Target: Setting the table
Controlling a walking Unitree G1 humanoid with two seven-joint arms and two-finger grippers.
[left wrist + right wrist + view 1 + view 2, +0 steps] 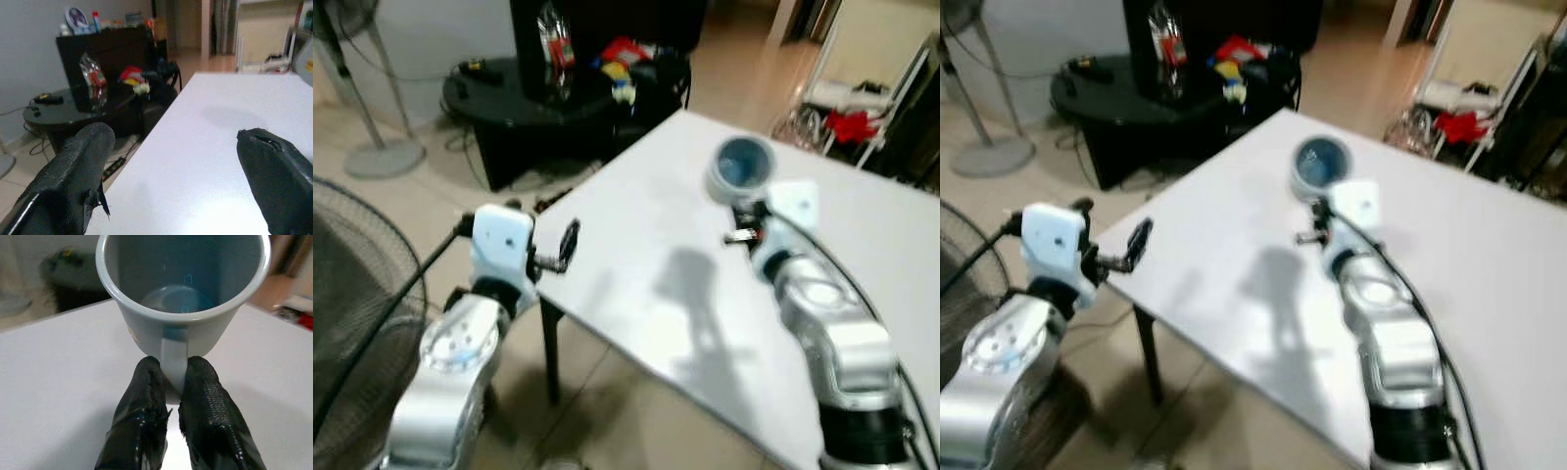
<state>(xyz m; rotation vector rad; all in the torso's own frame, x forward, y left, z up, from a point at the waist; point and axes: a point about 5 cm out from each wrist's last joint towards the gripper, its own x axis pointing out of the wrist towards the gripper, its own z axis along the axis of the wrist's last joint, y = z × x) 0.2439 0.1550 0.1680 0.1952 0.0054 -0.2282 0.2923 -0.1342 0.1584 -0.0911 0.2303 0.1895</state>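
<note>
The left gripper (553, 257) hangs at the white table's (646, 294) near left edge, its fingers (78, 176) spread wide and holding nothing. Farther in, toward the far corner, the right gripper (171, 382) has its fingers pinched tight on the handle of a pale blue-grey mug (740, 166), held upright with its base clear above the tabletop. The step in hand looks like placing the mug; next it likely needs lowering until it stands firm, then a release. The tabletop around it is bare. Beyond the table, well apart, stand a low black round table (499, 98) with cluttered packets, and a standing fan (372, 137).
</note>
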